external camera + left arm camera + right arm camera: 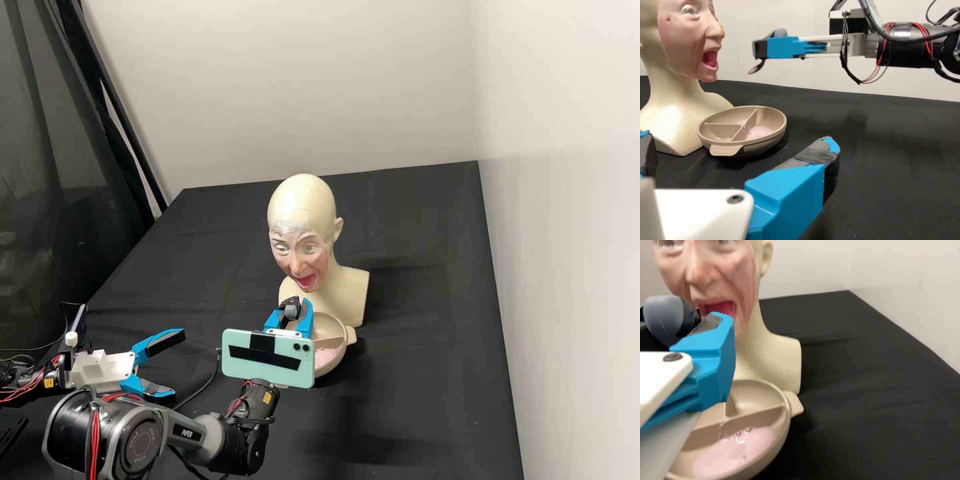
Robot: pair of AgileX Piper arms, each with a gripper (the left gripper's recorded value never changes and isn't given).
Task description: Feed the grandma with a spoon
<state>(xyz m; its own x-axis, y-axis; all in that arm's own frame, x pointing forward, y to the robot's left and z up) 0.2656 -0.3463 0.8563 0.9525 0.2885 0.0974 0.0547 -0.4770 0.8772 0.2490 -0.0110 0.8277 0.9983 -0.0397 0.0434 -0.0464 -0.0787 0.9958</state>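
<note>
High view puts the grandma (308, 250) near the middle of the black bench (413, 280). It is a bald, cream-coloured mannequin head on a short bust, with reddened cheeks and a wide-open mouth that is red inside. Just beside the bust's base sits a tan divided bowl (339, 348), and 1 compartment holds pink liquid (735, 452).

The right gripper (294, 315) hangs above the bowl, its 2 blue fingers clamped on the spoon (666, 316), which has a thick, rounded grey handle. In the left wrist view the spoon's small dark tip points toward the mouth at about chin height, with a clear gap between them. Whether anything lies in the spoon is hard to tell. A mint-green phone (268, 358) is strapped behind this gripper.

The left gripper (171, 365) rests low near the bench's near left edge, fingers spread wide and holding nothing, well apart from the bowl.
</note>
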